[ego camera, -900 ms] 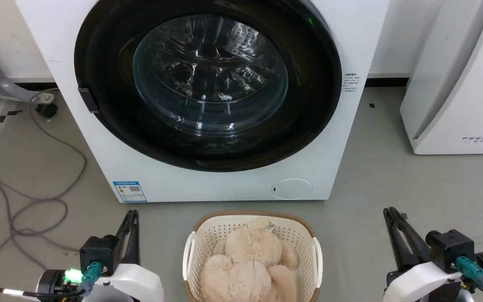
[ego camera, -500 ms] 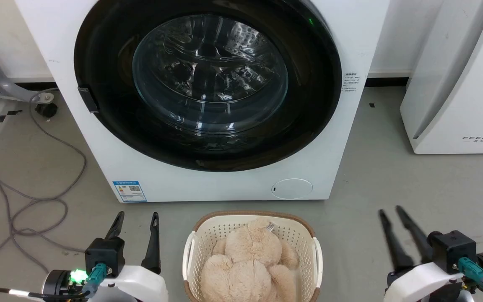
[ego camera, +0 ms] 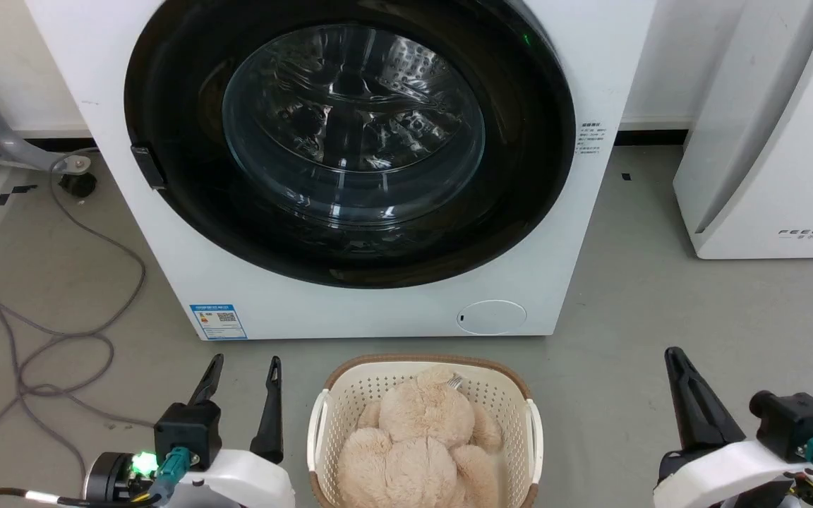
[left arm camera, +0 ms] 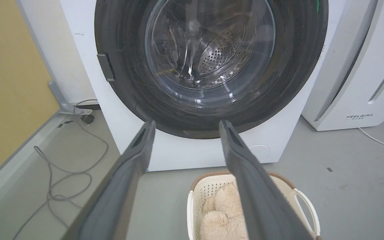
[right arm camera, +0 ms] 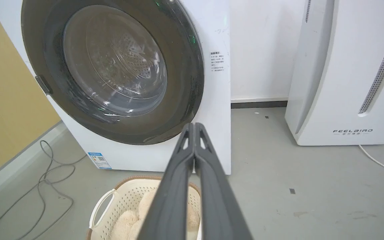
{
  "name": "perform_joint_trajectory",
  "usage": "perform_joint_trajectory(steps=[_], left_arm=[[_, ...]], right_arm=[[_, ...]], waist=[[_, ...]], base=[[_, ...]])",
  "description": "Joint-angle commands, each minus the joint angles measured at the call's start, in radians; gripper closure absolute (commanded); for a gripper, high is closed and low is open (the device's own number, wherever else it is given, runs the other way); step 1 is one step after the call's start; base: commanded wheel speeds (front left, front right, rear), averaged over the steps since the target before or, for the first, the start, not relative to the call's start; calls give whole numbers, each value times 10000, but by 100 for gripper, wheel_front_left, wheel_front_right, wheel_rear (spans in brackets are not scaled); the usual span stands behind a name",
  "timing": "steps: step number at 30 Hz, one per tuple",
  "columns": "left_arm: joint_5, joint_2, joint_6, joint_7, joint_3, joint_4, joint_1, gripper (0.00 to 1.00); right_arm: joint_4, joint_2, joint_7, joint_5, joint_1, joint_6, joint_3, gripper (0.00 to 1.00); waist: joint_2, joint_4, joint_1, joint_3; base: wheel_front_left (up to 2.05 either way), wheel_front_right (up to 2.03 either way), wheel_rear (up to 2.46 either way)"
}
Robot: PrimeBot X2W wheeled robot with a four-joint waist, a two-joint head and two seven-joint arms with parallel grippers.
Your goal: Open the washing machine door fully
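Observation:
The white washing machine (ego camera: 378, 314) fills the upper head view. Its round glossy black door (ego camera: 519, 183) lies flat against the front, with the clear glass bowl (ego camera: 353, 120) at its centre and a small dark tab (ego camera: 147, 166) on its left rim. My left gripper (ego camera: 245, 363) is open low at the left, short of the machine and holding nothing; in the left wrist view the left gripper (left arm camera: 188, 124) points at the door's (left arm camera: 295, 73) lower rim. My right gripper (ego camera: 675, 355) is shut and empty at the lower right, and the right gripper (right arm camera: 192, 125) faces the door (right arm camera: 185, 83).
A white basket (ego camera: 320, 423) holding a beige plush toy (ego camera: 420, 437) stands on the floor between my grippers, right before the machine. A white FEELBIRD appliance (ego camera: 773, 141) stands at the right. Grey cables (ego camera: 61, 339) lie on the floor at the left.
The left gripper opened and drifted slightly right. The right gripper opened briefly, then shut again and shifted right. The door has not moved.

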Motion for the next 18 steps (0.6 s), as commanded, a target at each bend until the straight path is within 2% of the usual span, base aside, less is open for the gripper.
perform_joint_trajectory(steps=[1,8,18], left_arm=[[-75,2,30,-104,-56,39,-225,0],[-158,3,57,-251,-181,55,-283,0],[-282,3,109,-460,-385,21,-409,0]], right_arm=[[61,4,-117,274,58,3,-4,100],[207,5,-258,1389,-49,3,14,100],[687,7,-490,4255,-663,4,-258,100]], waist=[[-1,4,0,-2],[-1,-16,0,14],[-1,-49,0,94]], base=[[0,0,0],[0,0,0],[0,0,0]])
